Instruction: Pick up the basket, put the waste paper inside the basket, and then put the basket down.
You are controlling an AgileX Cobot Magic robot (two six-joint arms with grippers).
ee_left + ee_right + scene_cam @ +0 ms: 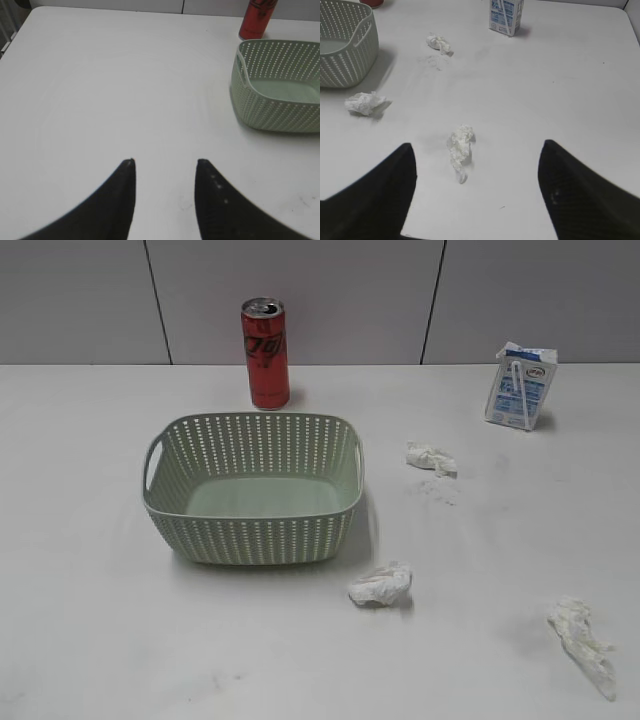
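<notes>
The pale sage-green basket [255, 490] stands upright and empty on the white table, left of centre; it also shows in the left wrist view [277, 85] and the right wrist view [342, 45]. Three crumpled white paper wads lie to its right: one far [431, 458], one near the basket's front corner [381, 584], one elongated at the front right [582, 640]. In the right wrist view they are the far wad [439, 43], the left wad [366, 103] and the nearest wad [460, 150]. My left gripper [165, 162] is open over bare table. My right gripper [476, 147] is wide open above the nearest wad. Neither arm shows in the exterior view.
A red drink can [265, 352] stands behind the basket, also in the left wrist view [257, 17]. A blue-and-white milk carton [521, 386] stands at the back right, also in the right wrist view [506, 16]. A grey panelled wall runs behind the table.
</notes>
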